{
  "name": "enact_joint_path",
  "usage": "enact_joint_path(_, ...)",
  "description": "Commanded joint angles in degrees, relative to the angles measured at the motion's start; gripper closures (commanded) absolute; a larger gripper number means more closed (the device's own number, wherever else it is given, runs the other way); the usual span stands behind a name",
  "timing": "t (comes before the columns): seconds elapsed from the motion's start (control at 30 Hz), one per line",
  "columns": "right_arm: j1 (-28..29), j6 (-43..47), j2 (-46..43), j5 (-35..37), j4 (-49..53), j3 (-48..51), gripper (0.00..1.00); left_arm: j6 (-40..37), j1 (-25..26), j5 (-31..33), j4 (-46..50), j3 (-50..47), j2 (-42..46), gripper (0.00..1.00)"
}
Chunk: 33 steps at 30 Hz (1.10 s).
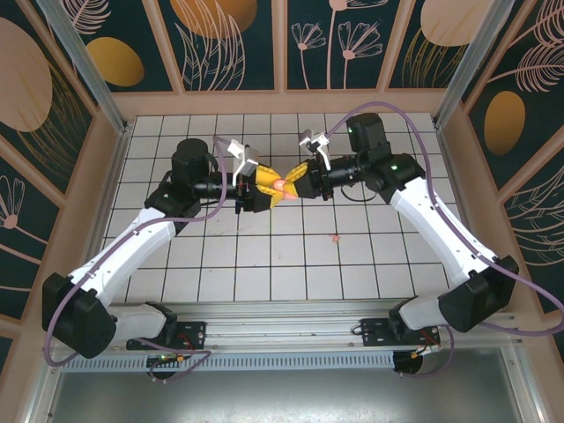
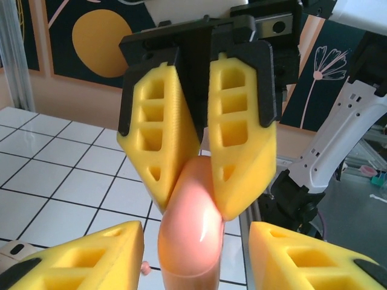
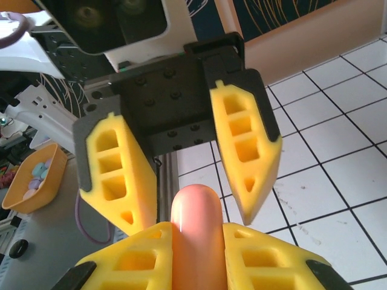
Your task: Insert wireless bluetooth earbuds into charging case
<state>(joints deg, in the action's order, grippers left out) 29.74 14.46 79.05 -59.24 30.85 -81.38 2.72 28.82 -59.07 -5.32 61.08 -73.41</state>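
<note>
Where the arms meet: above the middle of the white tiled desk (image 1: 370,256), the two sets of fingers point tip to tip in the air.
Charging case: a smooth, rounded salmon-pink case (image 2: 190,217), held clear of the desk, lying lengthwise between the two arms.
Right fingers (image 2: 233,127): closed on one end of the case, a pad against each side.
Left fingers (image 3: 115,175): spread either side of the case's other end, a gap on each side, gripping nothing.
Earbud: one tiny salmon-pink earbud (image 1: 335,236) lies alone on a tile, well apart from the case, toward the right arm's base; too small to make out its shape.
</note>
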Motion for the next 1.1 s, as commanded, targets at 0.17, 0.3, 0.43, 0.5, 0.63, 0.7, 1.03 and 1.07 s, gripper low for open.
enact_joint_path(0.17, -0.52, -1.80, -3.02, -4.54, -8.32, 2.18, 0.86, 3.43, 0.08, -3.84, -3.91, 0.97, -1.40, 0.55)
enact_joint_path(0.3, -0.51, -2.31, -2.78, -5.68, -9.31, 2.65, 0.86, 4.59, 0.05, -4.77, -5.01, 0.65, -1.51, 0.62)
enact_joint_path(0.43, -0.55, -2.59, -2.54, -6.32, -10.02, 3.24, 0.86, 4.91, 0.08, -5.00, -5.57, 0.49, -1.38, 0.61)
enact_joint_path(0.5, -0.51, -2.90, -2.54, -6.58, -10.41, 3.32, 0.86, 4.96, 0.09, -5.17, -5.74, 0.49, -1.38, 0.63)
enact_joint_path(0.63, -0.52, -3.21, -2.49, -6.59, -10.81, 3.60, 0.86, 4.62, 0.09, -5.27, -5.75, 0.55, -1.05, 0.76)
enact_joint_path(0.7, -0.53, -3.29, -2.72, -5.97, -10.81, 3.93, 0.86, 4.11, 0.09, -4.57, -5.51, 0.37, -0.71, 0.78)
enact_joint_path(1.03, -3.61, -11.03, -6.81, 0.22, -19.20, 10.06, 0.61, 0.00, 0.05, -2.19, -3.39, -0.79, 1.00, 0.82)
enact_joint_path(1.07, -4.26, -11.96, -7.05, 0.39, -20.12, 10.53, 0.60, -0.13, 0.10, -2.20, -3.14, -0.70, 0.98, 0.82)
